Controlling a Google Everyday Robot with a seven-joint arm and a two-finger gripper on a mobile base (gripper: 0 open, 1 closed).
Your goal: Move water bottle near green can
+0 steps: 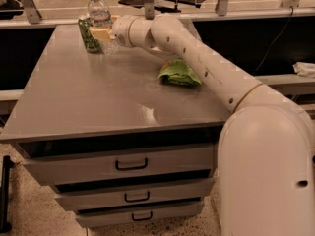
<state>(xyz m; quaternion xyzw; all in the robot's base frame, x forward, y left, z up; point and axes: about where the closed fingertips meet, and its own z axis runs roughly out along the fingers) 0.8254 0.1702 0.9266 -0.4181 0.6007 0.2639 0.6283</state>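
Note:
The water bottle (99, 13), clear with a white cap, stands upright at the far left of the grey table (98, 102). It is right beside the green can (89, 35), which stands just to its left, touching or nearly so. My gripper (102, 34) reaches in from the right, with its pale fingers (97, 33) closed around the bottle's lower half. The bottle's base is at the table surface.
A flat green snack bag (179, 73) lies on the table's right side, under my arm (197, 48). The table has stacked drawers (130, 163) at the front. A railing and a dark gap run behind the table's far edge.

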